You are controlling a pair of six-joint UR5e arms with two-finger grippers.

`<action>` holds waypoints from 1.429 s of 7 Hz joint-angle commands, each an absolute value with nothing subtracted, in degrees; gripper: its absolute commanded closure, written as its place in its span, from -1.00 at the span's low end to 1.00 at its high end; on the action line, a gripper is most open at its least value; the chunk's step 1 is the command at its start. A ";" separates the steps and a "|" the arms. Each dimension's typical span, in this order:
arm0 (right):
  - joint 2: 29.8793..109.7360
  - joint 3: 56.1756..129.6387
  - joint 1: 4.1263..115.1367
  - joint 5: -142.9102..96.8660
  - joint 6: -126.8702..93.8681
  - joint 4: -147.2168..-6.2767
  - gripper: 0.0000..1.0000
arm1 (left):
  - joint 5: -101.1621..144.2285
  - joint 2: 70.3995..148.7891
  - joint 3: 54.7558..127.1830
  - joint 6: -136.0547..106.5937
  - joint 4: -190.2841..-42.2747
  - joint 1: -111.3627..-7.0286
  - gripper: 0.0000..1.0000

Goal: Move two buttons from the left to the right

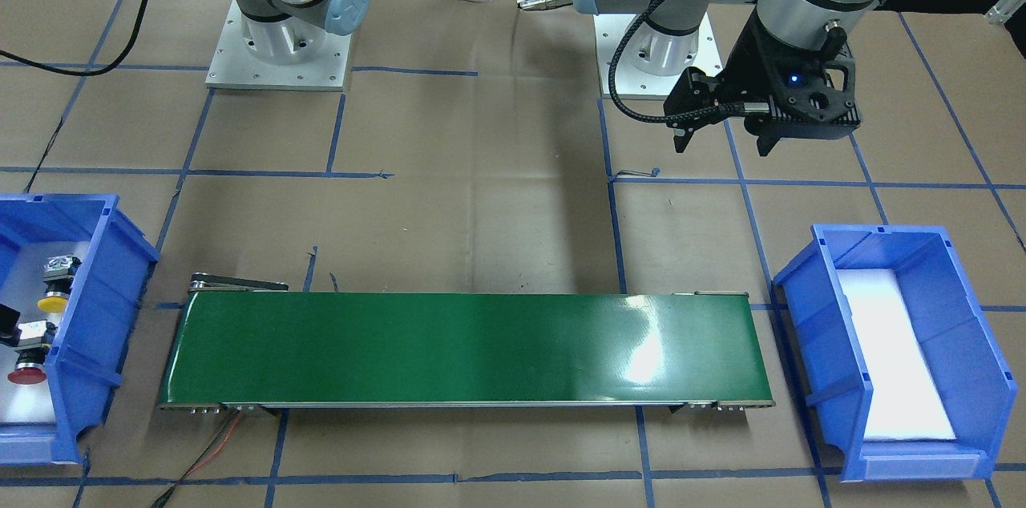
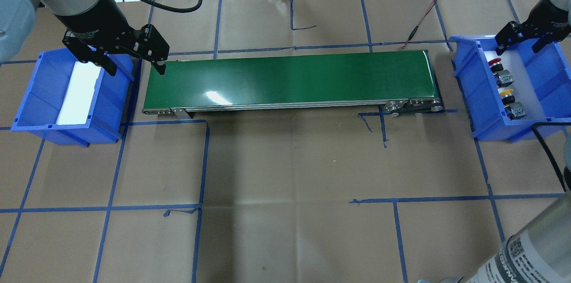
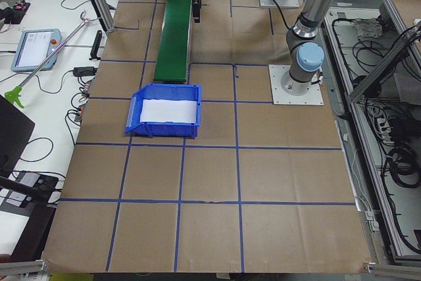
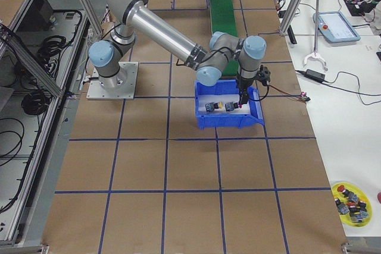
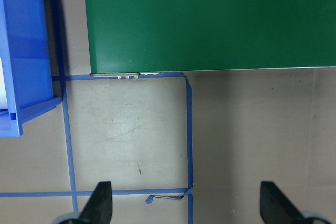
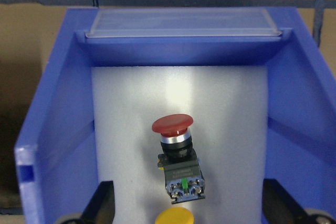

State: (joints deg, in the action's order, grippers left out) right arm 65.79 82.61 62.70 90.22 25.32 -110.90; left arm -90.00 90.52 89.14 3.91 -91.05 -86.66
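Red button [image 6: 177,153] and yellow button [image 2: 506,94] are seen on foam [image 6: 226,103] inside blue bin [image 2: 464,82] at counter's [image 2: 285,176] right end. Right jaws are held spread above them; left jaws are spread beside green belt [image 2: 285,77].
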 commanded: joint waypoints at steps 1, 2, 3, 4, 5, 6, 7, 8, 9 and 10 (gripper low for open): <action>71.96 81.56 66.94 90.00 15.87 -105.84 -1.00 | -90.09 90.44 89.12 1.76 -91.14 -86.66 -1.00; 75.20 81.65 71.50 89.83 9.38 -102.69 -1.00 | -90.09 90.53 89.12 1.76 -91.06 -86.66 -1.00; 79.06 81.65 76.59 89.48 4.53 -98.92 -1.00 | -90.09 90.53 89.12 1.84 -91.05 -86.66 -1.00; 82.49 81.65 83.51 89.56 3.09 -94.61 -1.00 | -90.00 90.53 89.12 1.85 -91.05 -86.66 -1.00; 84.62 81.82 88.72 89.65 2.99 -94.05 -1.00 | -90.00 90.53 89.12 1.93 -91.05 -86.66 -1.00; 85.42 82.61 90.34 89.56 -1.01 -93.43 -1.00 | -90.00 90.53 89.21 2.11 -91.05 -86.66 -1.00; 86.39 83.66 90.53 89.47 -4.88 -91.25 -1.00 | -90.00 90.53 89.12 2.20 -91.05 -86.66 -1.00; 88.92 86.37 90.61 89.39 -5.10 -90.88 -1.00 | -90.00 90.61 89.21 2.28 -91.05 -86.66 -1.00; 92.69 90.75 90.62 89.12 -5.10 -91.58 -1.00 | -90.09 90.62 89.21 2.55 -91.05 -86.66 -1.00; 94.38 93.40 90.62 89.12 -5.10 -92.02 -1.00 | -90.00 90.70 89.12 2.64 -91.05 -86.66 -1.00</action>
